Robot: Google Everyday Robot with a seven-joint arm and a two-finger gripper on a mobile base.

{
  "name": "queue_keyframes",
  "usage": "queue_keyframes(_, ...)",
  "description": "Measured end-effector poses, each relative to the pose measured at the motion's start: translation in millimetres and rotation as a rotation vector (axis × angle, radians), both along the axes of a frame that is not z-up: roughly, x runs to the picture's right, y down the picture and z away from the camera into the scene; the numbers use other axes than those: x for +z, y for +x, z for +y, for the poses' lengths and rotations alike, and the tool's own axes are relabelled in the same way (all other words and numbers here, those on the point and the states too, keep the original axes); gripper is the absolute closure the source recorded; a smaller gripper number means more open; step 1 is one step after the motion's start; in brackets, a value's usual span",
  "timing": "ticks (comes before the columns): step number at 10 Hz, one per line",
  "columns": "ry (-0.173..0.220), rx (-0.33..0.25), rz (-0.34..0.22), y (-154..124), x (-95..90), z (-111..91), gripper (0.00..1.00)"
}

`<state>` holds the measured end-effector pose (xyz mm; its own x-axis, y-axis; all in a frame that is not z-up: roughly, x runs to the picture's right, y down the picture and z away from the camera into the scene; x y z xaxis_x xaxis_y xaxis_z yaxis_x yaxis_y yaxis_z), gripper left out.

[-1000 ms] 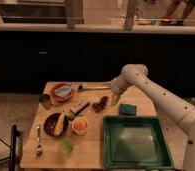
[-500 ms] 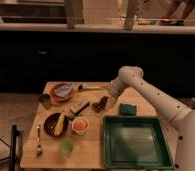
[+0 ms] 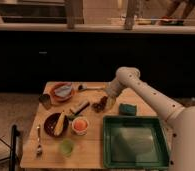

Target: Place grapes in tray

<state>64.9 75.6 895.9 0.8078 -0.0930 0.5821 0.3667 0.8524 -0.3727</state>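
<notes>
grapes (image 3: 99, 105) lie on the worktop (image 3: 91, 151), near its middle and toward the back, outside the tray (image 3: 107, 146). the gripper (image 3: 107, 101) is down at the worktop, right at the bunch's right side, with the white arm (image 3: 141, 90) reaching in from the right. whether it has hold of the bunch or only sits against it, i cannot tell.

the tray stands at the front right corner of the worktop, dark green, nothing lying in it. a green sponge (image 3: 127, 108) sits between the tray's back rim and the gripper, just right of the grapes.

left of the grapes lies a dark bar-shaped item (image 3: 80, 107), set at a slant. in front of it are a dark bowl (image 3: 52, 125) with yellow food and, just beside it, a small orange-filled cup (image 3: 80, 125). a green cup (image 3: 66, 147) stands nearer the front edge, and a spoon (image 3: 39, 142) lies at the front left. at the back left is an orange plate (image 3: 62, 91) with something pale on it.
</notes>
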Motion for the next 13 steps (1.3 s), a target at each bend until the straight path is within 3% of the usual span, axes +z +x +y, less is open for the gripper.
queue_keyframes(13,-0.118,0.02,-0.004,0.1,22.7,18.9,0.2)
